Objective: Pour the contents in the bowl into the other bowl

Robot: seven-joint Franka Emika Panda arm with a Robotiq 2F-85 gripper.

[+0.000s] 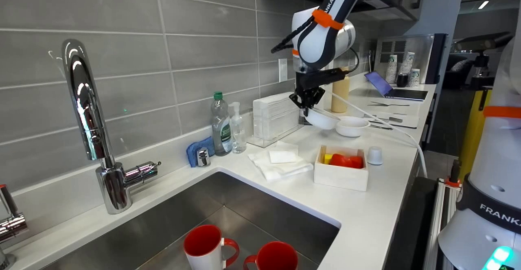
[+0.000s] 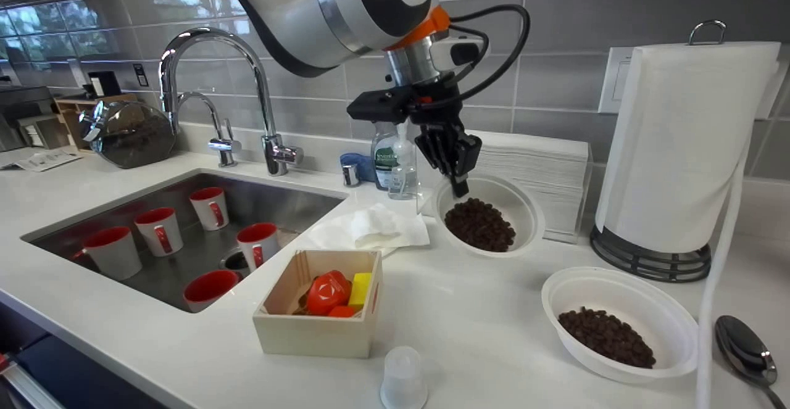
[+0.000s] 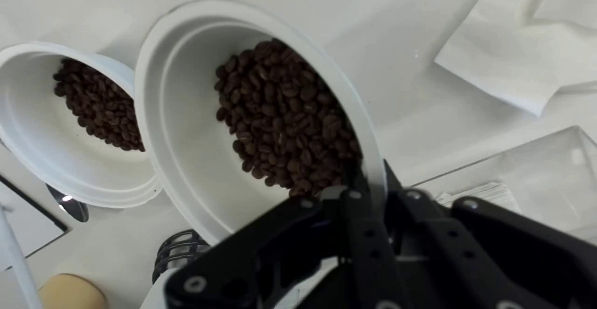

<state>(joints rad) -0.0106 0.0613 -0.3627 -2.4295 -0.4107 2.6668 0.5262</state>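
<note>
The bowl is white and round, with dark brown coffee beans in it. It hangs above the counter, tilted, in both exterior views (image 1: pixel 321 121) (image 2: pixel 524 214) and the wrist view (image 3: pixel 189 113). My gripper (image 1: pixel 306 108) is shut on its rim, one finger inside and one outside, as the wrist view (image 3: pixel 373 178) shows; in an exterior view the gripper (image 2: pixel 458 177) comes from above. The other bowl is also white and holds coffee beans. It stands upright on the counter (image 1: pixel 352 128) (image 2: pixel 636 295), beside the held bowl in the wrist view (image 3: pixel 51 127). The held bowl's beans lie inside it.
A paper towel roll (image 2: pixel 685 150) and a napkin stack (image 2: pixel 537 181) stand by the wall. A white cable (image 2: pixel 719 273) runs past the other bowl, near a spoon (image 2: pixel 747 350). A wooden box (image 2: pixel 318 335), plastic cup (image 2: pixel 404 375) and sink (image 2: pixel 203 242) with red-and-white mugs lie nearby.
</note>
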